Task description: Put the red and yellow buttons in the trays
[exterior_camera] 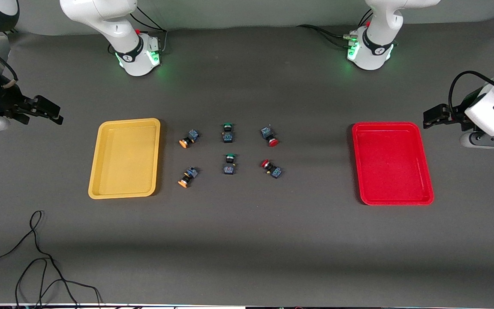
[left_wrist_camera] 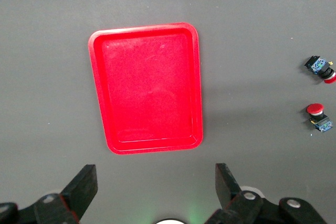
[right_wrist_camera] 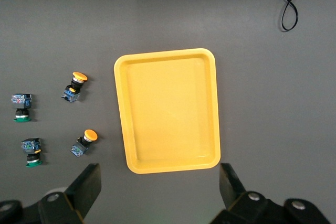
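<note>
Two red-capped buttons [exterior_camera: 269, 136] [exterior_camera: 271, 168] lie on the table between the trays, toward the red tray [exterior_camera: 393, 163]. Two yellow-capped buttons [exterior_camera: 188, 138] [exterior_camera: 188, 177] lie beside the yellow tray [exterior_camera: 125, 159]. Both trays hold nothing. My left gripper [exterior_camera: 429, 116] is open and empty, over the table at the left arm's end, just outside the red tray [left_wrist_camera: 147, 87]. The left wrist view shows its spread gripper [left_wrist_camera: 156, 184] and the red buttons [left_wrist_camera: 321, 68] [left_wrist_camera: 317, 116]. My right gripper [exterior_camera: 56, 113] is open and empty, outside the yellow tray [right_wrist_camera: 165, 111]. The right wrist view shows its spread gripper [right_wrist_camera: 158, 184] and the yellow buttons [right_wrist_camera: 74, 86] [right_wrist_camera: 85, 141].
Two green-capped switches [exterior_camera: 227, 132] [exterior_camera: 229, 164] lie in the middle column between the yellow and red buttons; they also show in the right wrist view [right_wrist_camera: 21, 107] [right_wrist_camera: 31, 151]. A black cable [exterior_camera: 37, 257] loops on the table near the front camera, at the right arm's end.
</note>
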Controlling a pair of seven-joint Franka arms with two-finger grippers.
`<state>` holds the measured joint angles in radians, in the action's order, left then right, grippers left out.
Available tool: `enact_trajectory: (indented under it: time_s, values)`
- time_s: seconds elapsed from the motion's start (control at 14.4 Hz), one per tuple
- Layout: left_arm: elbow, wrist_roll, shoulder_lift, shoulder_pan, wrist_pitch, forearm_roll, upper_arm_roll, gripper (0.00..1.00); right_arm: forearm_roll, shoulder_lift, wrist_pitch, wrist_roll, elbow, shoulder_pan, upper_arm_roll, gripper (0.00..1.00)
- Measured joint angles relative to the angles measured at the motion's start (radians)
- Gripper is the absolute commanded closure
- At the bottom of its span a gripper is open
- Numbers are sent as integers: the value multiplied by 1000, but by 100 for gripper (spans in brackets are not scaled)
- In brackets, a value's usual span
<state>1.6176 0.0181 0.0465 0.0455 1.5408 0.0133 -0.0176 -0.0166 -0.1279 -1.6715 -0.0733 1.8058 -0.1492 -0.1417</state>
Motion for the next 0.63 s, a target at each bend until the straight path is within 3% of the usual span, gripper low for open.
enact_trajectory:
  time_s: [0.63]
  values:
    - [2, -6, -1, 4, -4, 1, -5, 0, 21, 33, 6, -67, -8, -5, 15, 0]
